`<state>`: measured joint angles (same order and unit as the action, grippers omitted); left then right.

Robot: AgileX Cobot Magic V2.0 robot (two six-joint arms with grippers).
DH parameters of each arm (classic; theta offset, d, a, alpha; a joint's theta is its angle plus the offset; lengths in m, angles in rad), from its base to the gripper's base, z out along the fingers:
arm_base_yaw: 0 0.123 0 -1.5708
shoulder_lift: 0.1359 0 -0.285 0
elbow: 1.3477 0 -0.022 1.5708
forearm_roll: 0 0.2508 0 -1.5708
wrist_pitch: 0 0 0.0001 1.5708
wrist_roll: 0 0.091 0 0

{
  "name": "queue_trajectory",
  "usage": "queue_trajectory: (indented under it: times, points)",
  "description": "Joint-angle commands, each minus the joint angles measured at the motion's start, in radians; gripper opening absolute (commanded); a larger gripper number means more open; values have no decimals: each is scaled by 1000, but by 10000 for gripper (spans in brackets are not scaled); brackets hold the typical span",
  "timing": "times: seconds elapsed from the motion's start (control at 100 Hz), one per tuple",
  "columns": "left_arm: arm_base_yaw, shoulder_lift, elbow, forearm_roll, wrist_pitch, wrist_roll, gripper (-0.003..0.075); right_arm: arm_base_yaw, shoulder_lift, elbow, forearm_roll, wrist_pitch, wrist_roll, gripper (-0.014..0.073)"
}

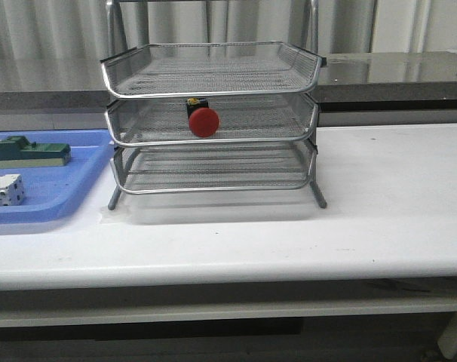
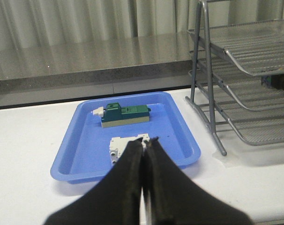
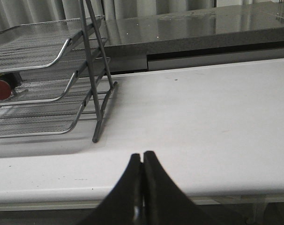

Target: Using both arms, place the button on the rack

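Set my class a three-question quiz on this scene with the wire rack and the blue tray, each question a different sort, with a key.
1. True or false: the button lies in the rack's bottom tier.
2. Which lies nearer the rack in the blue tray? A) green block B) white block
3. Fill in: the left gripper and the right gripper are both ____.

Key: 1 false, it is in the middle tier; 2 A; 3 shut.
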<state>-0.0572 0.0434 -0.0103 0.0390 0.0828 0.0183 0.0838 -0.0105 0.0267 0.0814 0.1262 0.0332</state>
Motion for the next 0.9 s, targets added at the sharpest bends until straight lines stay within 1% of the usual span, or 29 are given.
queue_trajectory:
  times: [0.0, 0.04, 0.11, 0.15, 0.89]
  points:
    - [-1, -55, 15, 18, -102, -63, -20, -7, -19, -16, -10, -89, 0, -57]
    - [-1, -85, 35, 18, -102, -76, -20, -7, -19, -16, -10, -89, 0, -57]
    - [-1, -78, 58, 31, -131, -102, -20, -7, -18, -16, -10, -89, 0, -57]
    - [-1, -78, 58, 31, -110, -102, -20, -7, -18, -16, -10, -89, 0, -57]
    - [-1, -80, 58, 25, -114, -100, -20, -7, -17, -16, -10, -89, 0, -57]
